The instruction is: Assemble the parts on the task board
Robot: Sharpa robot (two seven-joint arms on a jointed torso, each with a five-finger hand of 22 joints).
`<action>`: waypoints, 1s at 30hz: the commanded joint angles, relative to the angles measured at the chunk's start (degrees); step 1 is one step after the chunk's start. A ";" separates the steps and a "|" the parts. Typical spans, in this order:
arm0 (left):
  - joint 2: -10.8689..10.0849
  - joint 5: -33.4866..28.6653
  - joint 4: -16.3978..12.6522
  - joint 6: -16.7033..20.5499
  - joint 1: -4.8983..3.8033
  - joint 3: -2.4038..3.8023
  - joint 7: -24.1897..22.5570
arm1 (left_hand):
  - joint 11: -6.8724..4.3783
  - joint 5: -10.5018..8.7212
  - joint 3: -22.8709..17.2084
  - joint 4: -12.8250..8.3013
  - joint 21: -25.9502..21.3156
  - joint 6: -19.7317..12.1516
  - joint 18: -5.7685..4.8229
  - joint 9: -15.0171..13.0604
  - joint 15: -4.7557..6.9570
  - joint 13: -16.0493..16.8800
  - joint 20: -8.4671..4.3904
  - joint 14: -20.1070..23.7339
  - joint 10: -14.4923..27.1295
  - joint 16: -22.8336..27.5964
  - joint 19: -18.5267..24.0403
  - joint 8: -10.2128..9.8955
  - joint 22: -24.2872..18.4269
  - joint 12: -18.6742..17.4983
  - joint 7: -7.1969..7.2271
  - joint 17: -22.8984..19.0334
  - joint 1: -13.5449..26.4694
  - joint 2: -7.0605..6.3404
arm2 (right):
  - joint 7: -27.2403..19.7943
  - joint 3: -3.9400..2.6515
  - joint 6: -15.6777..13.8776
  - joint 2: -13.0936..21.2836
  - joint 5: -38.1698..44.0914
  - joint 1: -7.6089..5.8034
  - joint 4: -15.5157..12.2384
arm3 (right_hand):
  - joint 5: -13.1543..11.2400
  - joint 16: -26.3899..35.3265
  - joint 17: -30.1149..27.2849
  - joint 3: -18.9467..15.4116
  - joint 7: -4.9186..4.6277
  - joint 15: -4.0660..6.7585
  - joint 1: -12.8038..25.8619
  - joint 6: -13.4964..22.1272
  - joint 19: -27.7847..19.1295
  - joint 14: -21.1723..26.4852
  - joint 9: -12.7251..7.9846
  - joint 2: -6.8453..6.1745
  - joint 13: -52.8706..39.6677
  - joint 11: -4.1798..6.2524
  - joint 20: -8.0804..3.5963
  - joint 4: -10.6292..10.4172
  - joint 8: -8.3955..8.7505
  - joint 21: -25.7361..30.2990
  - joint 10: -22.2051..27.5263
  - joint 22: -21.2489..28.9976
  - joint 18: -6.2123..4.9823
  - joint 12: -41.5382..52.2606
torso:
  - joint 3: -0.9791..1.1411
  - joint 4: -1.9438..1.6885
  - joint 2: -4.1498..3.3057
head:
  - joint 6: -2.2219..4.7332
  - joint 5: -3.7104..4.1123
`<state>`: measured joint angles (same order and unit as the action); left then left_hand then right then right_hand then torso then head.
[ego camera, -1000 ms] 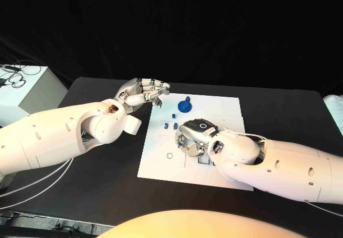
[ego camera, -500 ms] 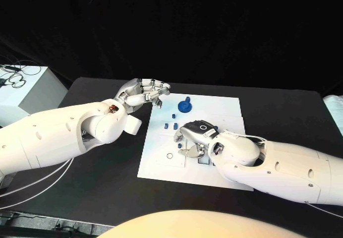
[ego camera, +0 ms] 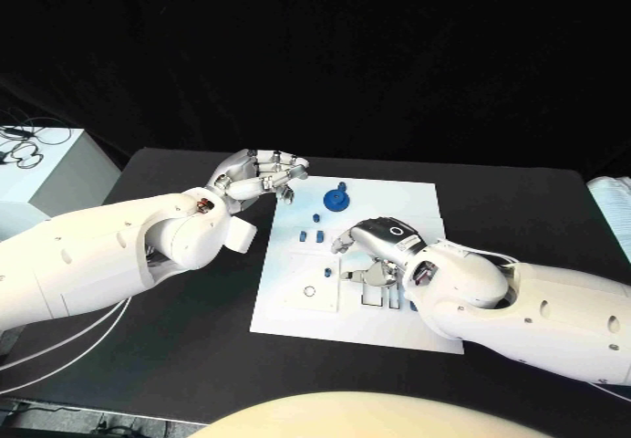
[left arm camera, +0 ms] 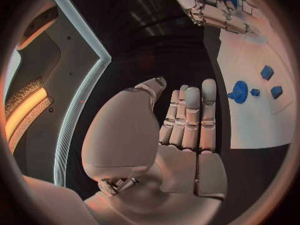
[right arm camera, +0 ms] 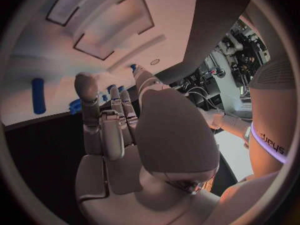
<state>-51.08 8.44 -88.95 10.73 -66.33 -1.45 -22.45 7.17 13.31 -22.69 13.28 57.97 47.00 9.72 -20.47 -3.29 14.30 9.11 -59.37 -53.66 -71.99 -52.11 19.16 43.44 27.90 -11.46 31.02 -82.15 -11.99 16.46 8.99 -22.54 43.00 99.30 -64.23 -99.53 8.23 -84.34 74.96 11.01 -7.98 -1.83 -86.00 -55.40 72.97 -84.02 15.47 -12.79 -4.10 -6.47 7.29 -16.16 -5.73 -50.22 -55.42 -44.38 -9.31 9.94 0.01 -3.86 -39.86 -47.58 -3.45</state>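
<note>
Fingers of the left hand stay curled in on nothing, hovering at the far left corner of the task board on the black counter, so you can log that side as idle. Further right, the round blue part lies on the board's far end with the small blue parts just nearer you. Over the board's middle, the right hand has drawn back slightly toward its own side since a second ago; its fingers hold no part, you can tell.

Bright overhead light, black surroundings, sharp head view, fisheye-bent wrist views
</note>
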 commanded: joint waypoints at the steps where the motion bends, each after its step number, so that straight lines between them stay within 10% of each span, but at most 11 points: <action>1: 0.07 0.05 -0.29 -1.04 0.00 0.04 -0.43 | 0.31 0.29 0.11 0.33 0.23 -0.29 0.66 0.08 -0.29 -0.09 0.07 0.06 0.29 -0.13 -0.35 -0.22 -0.04 -0.25 0.09 -0.08 -0.57 -0.01 | -0.20 -0.26 -2.43 2.28 -8.27 -0.96 -0.57 | 1.04 -0.94 4.55 1.13 -0.51 0.60 -0.86 -0.67 1.80 -3.64 0.10 0.41 0.02 0.46 -0.40 -0.05 -0.45 -3.18 -1.44 -3.50 1.25 1.14 | -0.20 0.02 -0.01 | 0.67 0.83; 13: -0.17 0.44 -0.55 -2.10 0.01 0.04 -0.69 | 0.29 0.40 -0.02 -0.17 0.03 -0.52 0.73 0.09 -0.28 -0.15 0.10 0.45 0.49 0.11 -0.12 -0.20 -0.29 -0.24 0.12 -0.51 -1.60 -0.16 | 0.18 -1.02 -0.68 9.93 -15.30 -5.01 0.59 | 1.46 -1.26 4.93 1.37 -0.26 0.59 -0.72 -0.29 2.03 -3.72 -0.13 -0.93 0.42 0.40 -0.55 0.05 -0.21 -3.92 -0.96 -4.58 1.42 1.29 | -0.01 -0.04 -0.09 | 1.77 2.30; 30: -0.23 0.90 -0.40 -1.68 0.01 0.04 -0.55 | 0.29 0.45 -0.18 -0.34 0.13 -0.54 0.71 0.08 -0.27 -0.16 0.10 0.36 0.47 0.06 -0.24 -0.14 -0.15 -0.20 0.09 -0.29 -2.00 -0.02 | 0.52 -0.78 5.96 8.97 -11.99 -5.04 3.40 | 0.32 -0.72 3.44 -1.30 -0.31 0.78 -1.66 -2.02 2.76 -3.36 0.14 0.90 0.13 0.74 -0.55 -0.19 -1.20 -5.30 -1.95 -6.80 1.65 2.66 | 0.00 -0.10 -0.13 | 1.58 2.24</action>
<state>-51.38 8.85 -89.27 9.66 -66.32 -1.47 -22.50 7.38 13.52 -22.80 13.17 57.97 46.80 9.72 -20.47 -3.49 14.19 9.11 -59.16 -53.45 -71.99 -52.10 19.16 43.23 27.90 -11.27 30.68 -83.57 -12.07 16.87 8.19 -19.72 52.05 85.83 -69.37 -96.17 8.68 -85.33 74.96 9.38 -8.35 -1.40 -87.73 -57.09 75.45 -84.02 15.57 -12.43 -3.93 -5.81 6.75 -16.35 -6.79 -55.33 -57.11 -51.01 -8.41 12.44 0.03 -3.90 -40.03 -45.87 -1.18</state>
